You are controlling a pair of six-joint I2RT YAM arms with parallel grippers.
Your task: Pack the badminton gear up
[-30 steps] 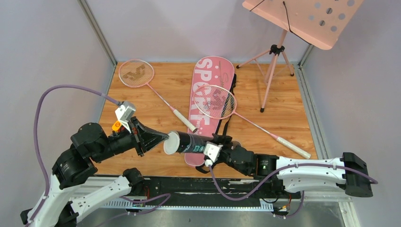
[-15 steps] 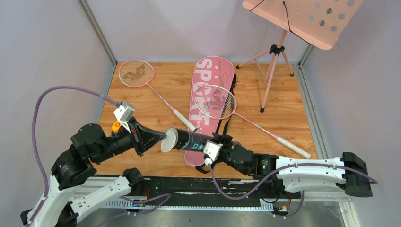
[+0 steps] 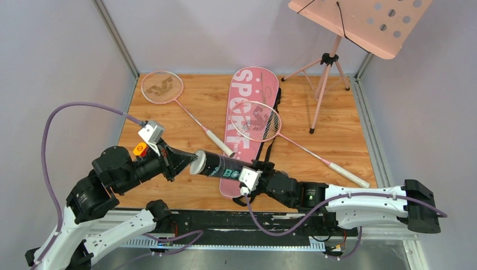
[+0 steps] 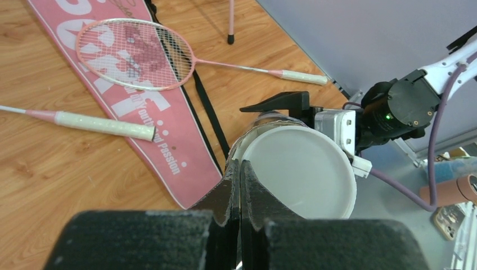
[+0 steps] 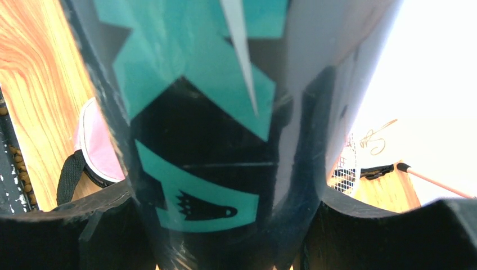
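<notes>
There are two pink rackets with white handles, one lying on the wood (image 3: 162,87) and one across the bag (image 3: 256,121). There is one pink "SPORT" racket bag (image 3: 250,84), one black tube (image 3: 222,166) with a single white cap (image 4: 298,169), and one pink music stand (image 3: 360,22). No shuttlecock can be made out.
</notes>
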